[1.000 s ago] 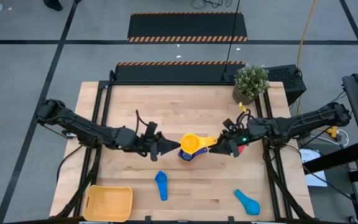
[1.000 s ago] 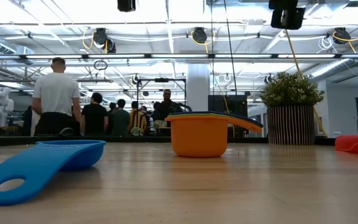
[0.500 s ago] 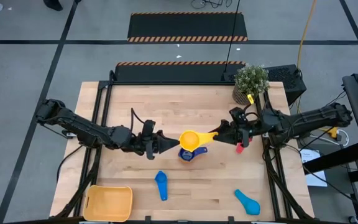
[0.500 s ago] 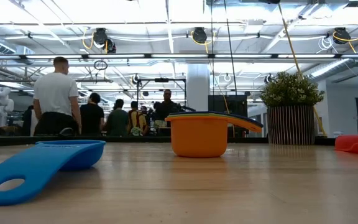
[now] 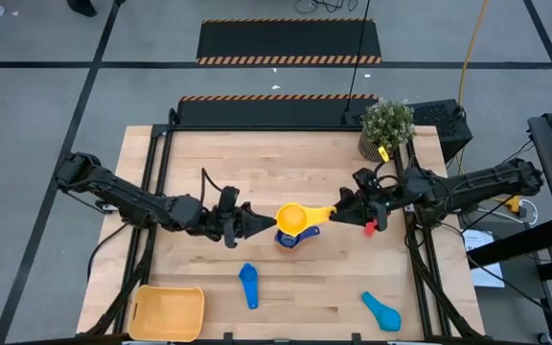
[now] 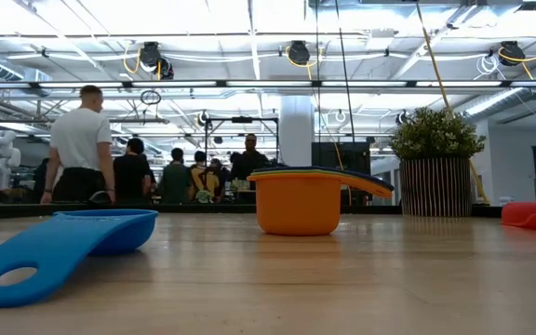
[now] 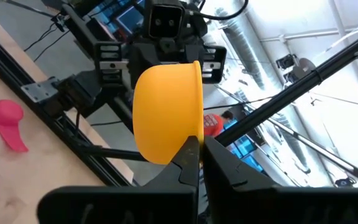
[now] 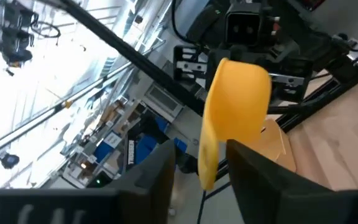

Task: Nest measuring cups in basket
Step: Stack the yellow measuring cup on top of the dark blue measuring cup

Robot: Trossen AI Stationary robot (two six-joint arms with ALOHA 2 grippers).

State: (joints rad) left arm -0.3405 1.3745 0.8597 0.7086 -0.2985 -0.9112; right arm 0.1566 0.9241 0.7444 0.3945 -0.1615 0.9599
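- The yellow plastic measuring cup (image 5: 296,220) is held in the air above the middle of the desk (image 5: 190,163), directly over a stack of nested cups.
- The left gripper (image 5: 268,224) reaches in from the left side of the desk and is pinched tight on the rim of the yellow cup; in the left wrist view its two dark fingers (image 7: 191,155) meet against the cup's edge (image 7: 166,112) with almost no gap between them.
- The right gripper (image 5: 336,207) comes from the right side at the cup's handle end. Its fingers (image 8: 160,165) stand apart on either side of the yellow handle (image 8: 209,155), and they appear not to touch it, though that view is too oblique to be sure.
- The stack of nested plastic cups (image 6: 298,200) rests on the middle of the desk, an orange cup outermost with green and blue rims showing just above its edge; from above only a blue edge of it (image 5: 288,241) peeks out beneath the yellow cup.
- A blue scoop-shaped measuring cup (image 5: 248,284) lies near the front edge, towards the middle.
- A lighter blue measuring cup (image 5: 381,310) lies at the front right corner.
- A small red measuring cup (image 6: 532,215) sits near the right edge, just beside the right arm.
- The shallow yellow-orange plastic basket (image 5: 168,313) sits at the front left corner, well apart from every cup.
- A potted green plant (image 5: 386,126) stands at the back right corner.
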